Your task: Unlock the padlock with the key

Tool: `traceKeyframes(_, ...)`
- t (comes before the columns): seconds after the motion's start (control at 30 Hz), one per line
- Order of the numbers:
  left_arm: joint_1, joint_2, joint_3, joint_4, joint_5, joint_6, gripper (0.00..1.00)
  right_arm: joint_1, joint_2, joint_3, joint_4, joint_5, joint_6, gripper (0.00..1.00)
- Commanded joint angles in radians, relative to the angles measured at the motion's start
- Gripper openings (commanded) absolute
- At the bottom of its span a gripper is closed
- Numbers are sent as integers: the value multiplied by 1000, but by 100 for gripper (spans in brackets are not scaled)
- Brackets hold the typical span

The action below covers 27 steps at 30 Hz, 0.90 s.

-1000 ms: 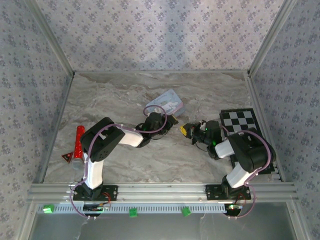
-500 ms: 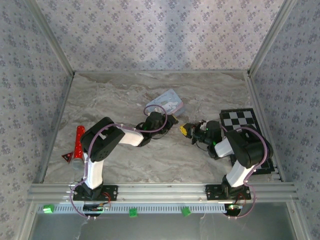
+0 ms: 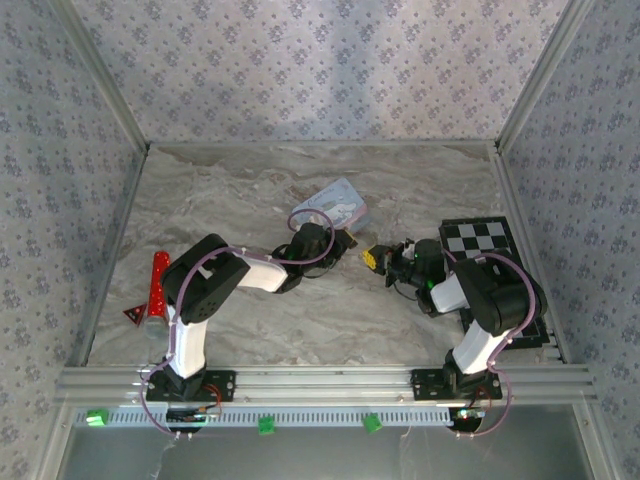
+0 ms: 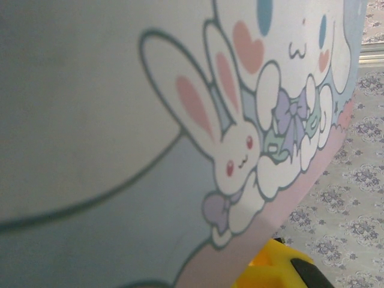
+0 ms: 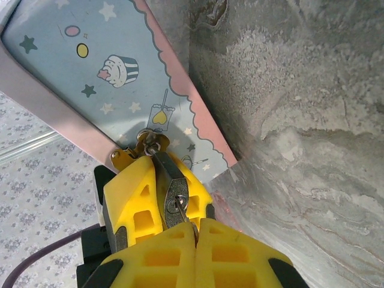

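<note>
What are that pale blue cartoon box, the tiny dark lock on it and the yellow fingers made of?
The pale blue rectangular cartoon box looks like printed tin: smooth, slightly glossy, crisp edges; coated card is possible. The tiny dark padlock looks metal: dull grey body, shiny thin shackle. The yellow fingers look like matte moulded plastic, with open ribbed pockets.

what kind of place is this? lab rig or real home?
Most likely a lab test cell: left arm and right arm bolted to an aluminium rail, patterned wall panels boxing in a marble-look tabletop, and a checkerboard at the right.
</note>
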Motion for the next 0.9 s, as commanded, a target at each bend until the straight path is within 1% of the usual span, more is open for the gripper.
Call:
traceKeyframes(0.0,-48,25,11,-72,189,-69,0,37,-16,45,33,40,-20,0)
traceKeyframes(0.1,-48,23,9,-69,185,-68,0,59,-16,37,28,56,-23,0)
traceKeyframes(0.43,-48,11,4,-60,190,-67,0,40,23,52,105,54,-15,0)
traceKeyframes(0.63,-50,8,7,-58,189,-73,0,87,14,63,82,85,-17,0)
traceKeyframes(0.87,-53,2,15,-51,193,-74,0,84,69,56,187,98,2,0)
